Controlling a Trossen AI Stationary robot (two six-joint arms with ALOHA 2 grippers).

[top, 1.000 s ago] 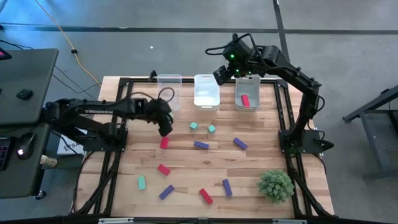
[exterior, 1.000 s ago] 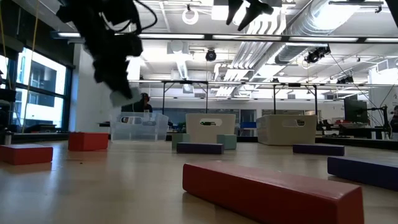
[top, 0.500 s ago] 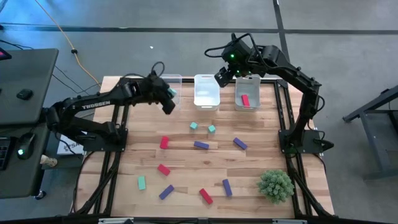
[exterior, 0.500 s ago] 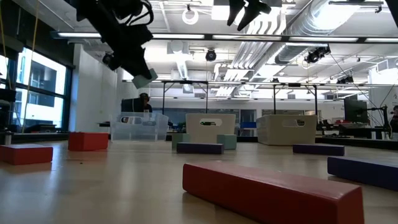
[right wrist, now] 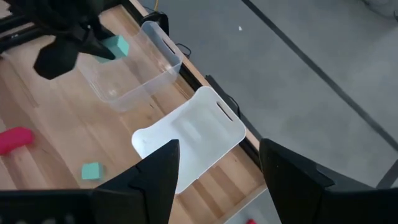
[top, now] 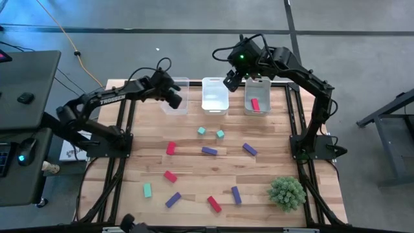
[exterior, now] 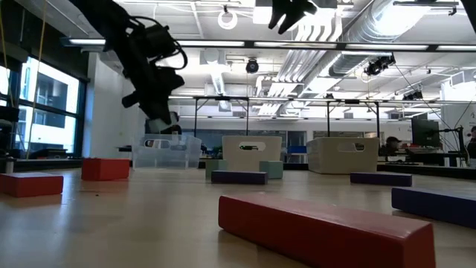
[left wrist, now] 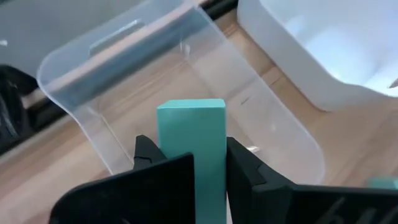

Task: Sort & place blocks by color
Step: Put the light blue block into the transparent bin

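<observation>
Step in hand: your left gripper (left wrist: 193,163), clamped on a teal block (left wrist: 191,146), hangs above the clear bin (left wrist: 186,81). Next: you part the fingers. Right gripper (right wrist: 214,165): agape, empty, over the white bin (top: 215,94).

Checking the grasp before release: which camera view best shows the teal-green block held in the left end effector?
The left wrist view: the teal-green rectangular block fills the centre, clamped between both fingers above the clear plastic bin. The right wrist view shows it small; the high and low views barely show it.
</observation>
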